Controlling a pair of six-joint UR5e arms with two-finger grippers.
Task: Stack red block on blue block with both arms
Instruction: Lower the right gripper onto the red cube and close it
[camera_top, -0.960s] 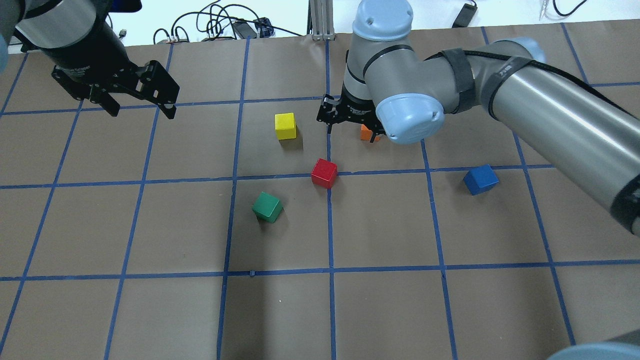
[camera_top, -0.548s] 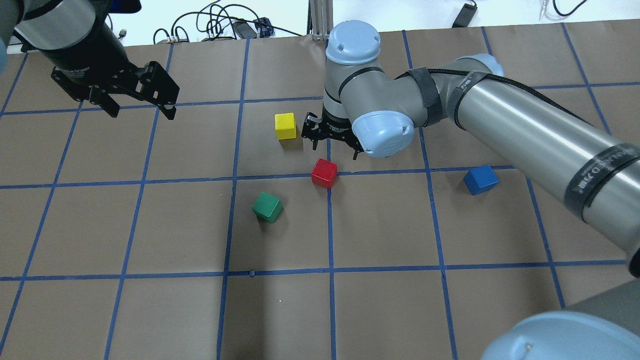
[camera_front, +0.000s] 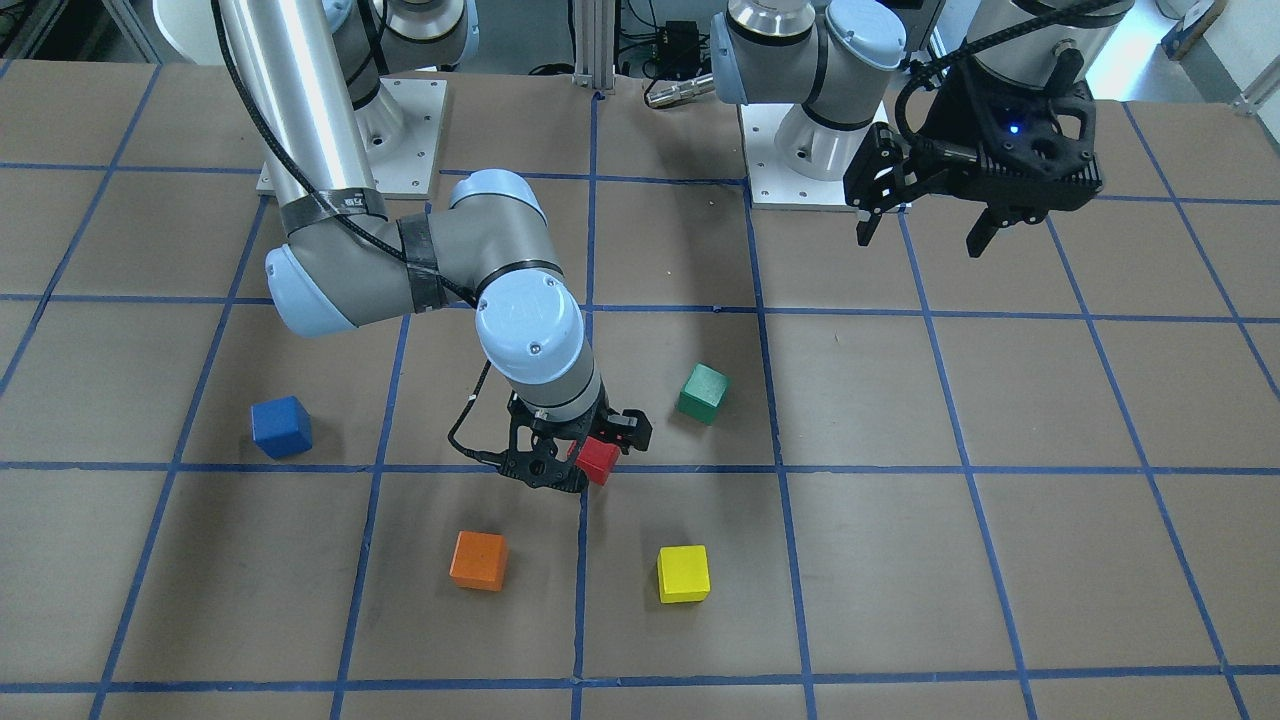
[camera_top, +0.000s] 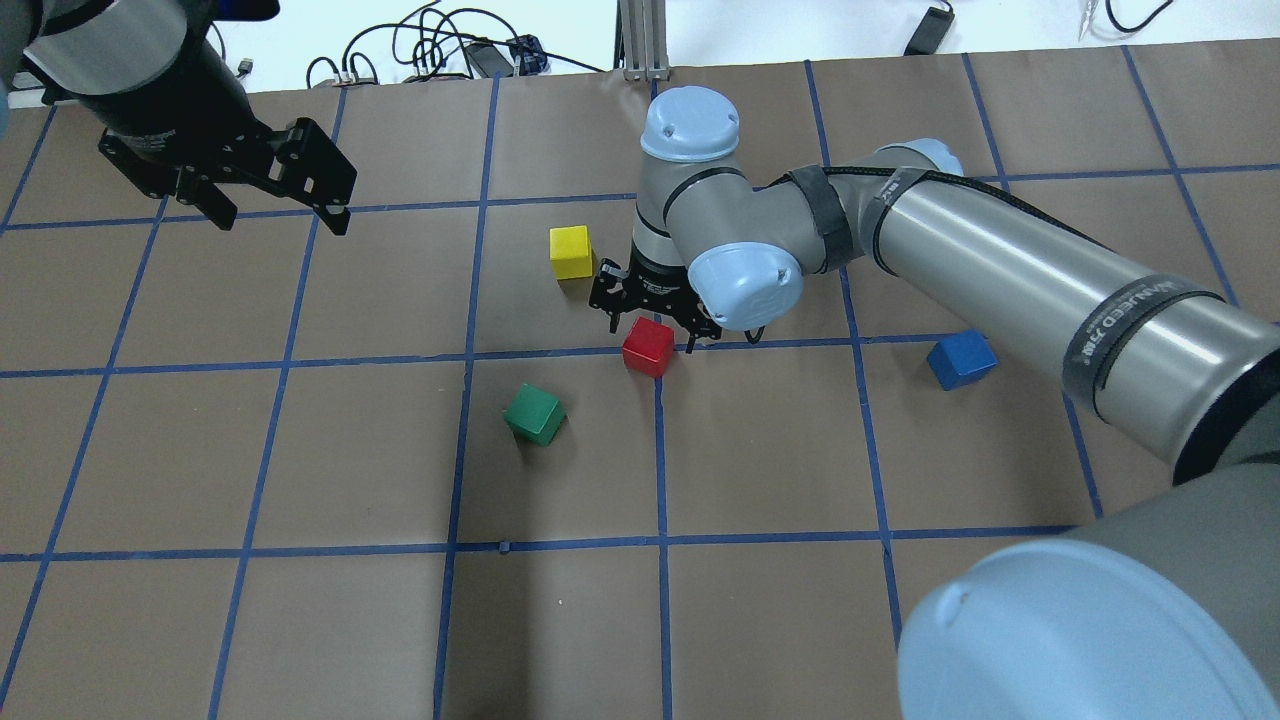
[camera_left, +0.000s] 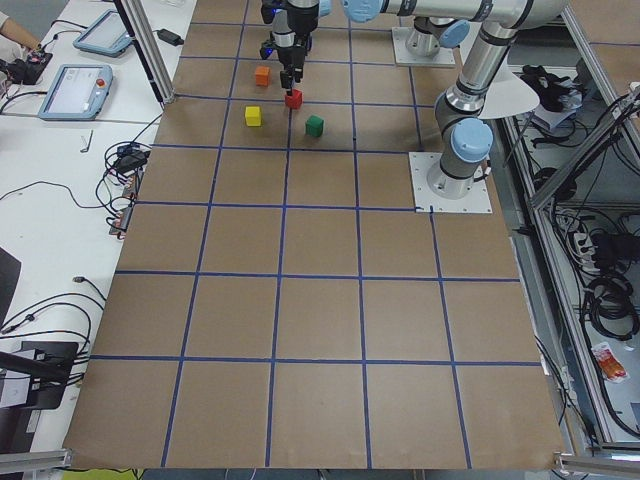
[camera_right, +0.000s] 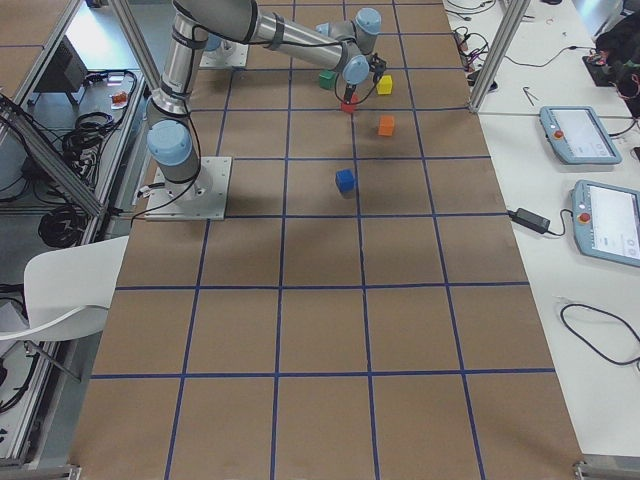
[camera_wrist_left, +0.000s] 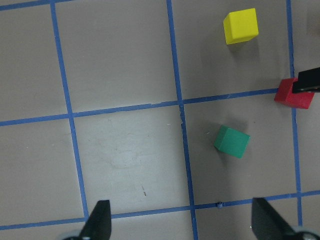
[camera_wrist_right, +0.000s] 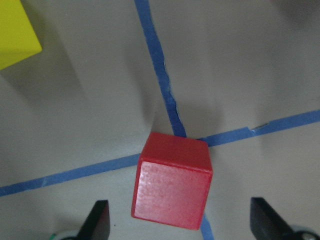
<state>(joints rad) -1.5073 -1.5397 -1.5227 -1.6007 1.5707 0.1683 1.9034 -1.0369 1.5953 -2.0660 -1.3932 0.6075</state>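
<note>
Nothing reads for certain: white lettering on the black strap round the right arm, right of frame in the overhead view, is too blurred to make out.

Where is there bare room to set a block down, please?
Bare: the overhead view's bottom squares, below the green block and blue block, and the stretch between red block and blue block. Crowded: the red block under the right hand, ringed by yellow block, orange block and green block.
</note>
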